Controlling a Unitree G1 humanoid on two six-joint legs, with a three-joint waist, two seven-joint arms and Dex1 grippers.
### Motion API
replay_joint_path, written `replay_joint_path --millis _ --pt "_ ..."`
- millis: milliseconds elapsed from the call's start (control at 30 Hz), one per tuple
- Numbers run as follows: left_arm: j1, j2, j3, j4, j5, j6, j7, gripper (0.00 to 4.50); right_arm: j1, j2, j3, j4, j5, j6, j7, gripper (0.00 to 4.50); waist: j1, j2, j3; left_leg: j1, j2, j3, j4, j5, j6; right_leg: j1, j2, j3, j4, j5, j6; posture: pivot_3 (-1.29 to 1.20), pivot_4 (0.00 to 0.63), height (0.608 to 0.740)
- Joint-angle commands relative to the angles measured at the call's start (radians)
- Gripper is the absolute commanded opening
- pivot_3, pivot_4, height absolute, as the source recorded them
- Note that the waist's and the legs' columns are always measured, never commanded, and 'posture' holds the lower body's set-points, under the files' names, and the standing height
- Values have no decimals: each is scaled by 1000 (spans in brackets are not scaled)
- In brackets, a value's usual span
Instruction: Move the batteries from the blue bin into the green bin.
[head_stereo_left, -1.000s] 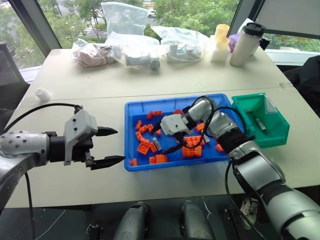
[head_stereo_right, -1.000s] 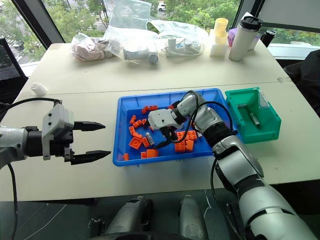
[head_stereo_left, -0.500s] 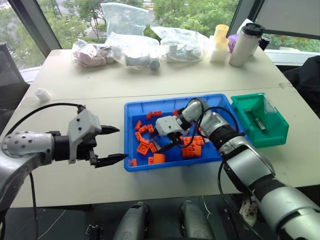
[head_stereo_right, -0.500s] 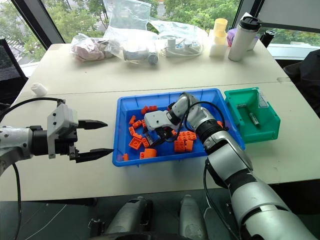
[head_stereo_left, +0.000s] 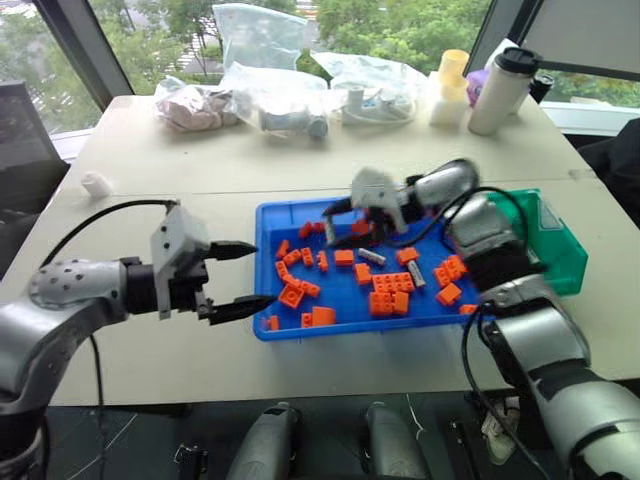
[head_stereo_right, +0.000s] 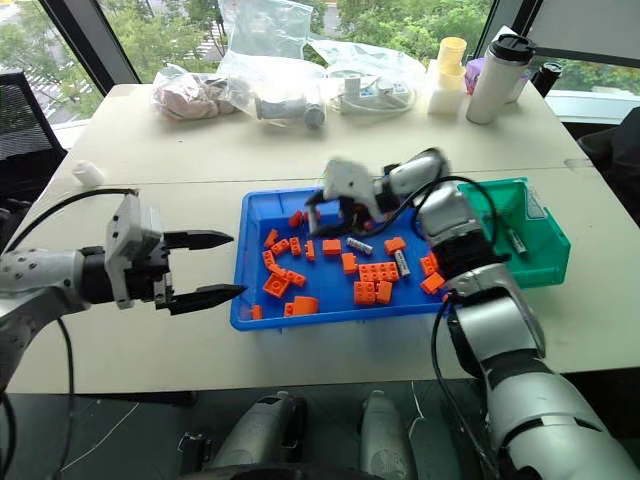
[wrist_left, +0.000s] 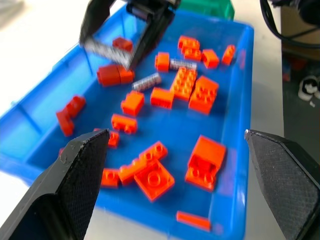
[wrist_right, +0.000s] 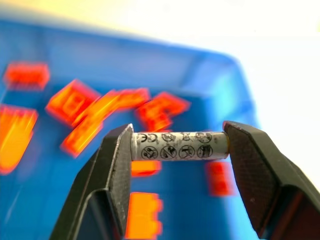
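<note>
Pinching a battery (wrist_right: 180, 146) end to end between the two black textured fingers of the right hand (wrist_right: 177, 150), above the far part of the blue bin (head_stereo_right: 250, 310); smooth grey cylinder, printed with small round symbols. Lying loose on the glossy blue plastic floor among studded orange bricks (head_stereo_right: 373, 272): two more batteries (head_stereo_right: 358, 245), slim and metallic. Sitting just right of the blue bin on the pale tabletop (head_stereo_right: 150, 160): the deeper green bin (head_stereo_right: 540, 262). Hovering near the blue bin's left rim: the left hand (head_stereo_right: 205, 266), pointing right, tapered fingers spread apart, gripping nothing.
</note>
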Motion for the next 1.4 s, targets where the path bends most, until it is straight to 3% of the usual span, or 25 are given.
replay_joint_path --millis 33,133,367,667,833,1067,1300,1400 --pt "-111 -70 -84 77 50 -49 1 4500 122 -71 -235 -279 107 321 -204 2228 2 0 0 0 0 0 0 0 0 0 0 0 0 0 0 0 150 740" --pt "-198 -134 -154 147 89 -84 -30 4500 251 -129 -376 -407 80 463 -372 2228 5 0 0 0 0 0 0 0 1 1 -1 0 0 0 0 0 150 740" --pt "-324 -219 -237 275 143 -160 -139 4500 462 -214 -489 -529 32 612 -589 2228 -22 0 0 0 1 6 0 -1 3 -1 0 1 1 0 0 0 150 740" --pt "-352 -243 -257 342 201 -207 -184 4500 528 -253 -447 -493 20 626 -679 2228 -22 0 0 0 1 6 0 -2 6 -1 0 1 1 0 0 0 150 740" --pt "-339 -233 -235 334 211 -204 -178 4500 525 -263 -428 -475 20 606 -707 4481 -21 0 0 0 1 5 1 -2 6 0 0 1 1 0 0 0 150 740" --pt "-305 -188 -203 295 204 -181 -184 4500 461 -269 -396 -492 84 554 -657 4481 -22 0 0 0 1 5 1 -2 6 0 0 1 1 0 0 0 150 740" --pt "-264 -48 -187 225 189 -142 -259 4500 345 -259 -170 -504 184 478 -450 4481 -25 0 0 1 3 5 1 -3 6 0 2 1 1 0 0 0 150 740" --pt "-255 11 -177 207 204 -146 -278 4500 290 -225 -10 -452 175 448 -372 4481 -22 -1 1 0 2 5 1 -3 7 1 1 1 0 0 0 0 150 740"
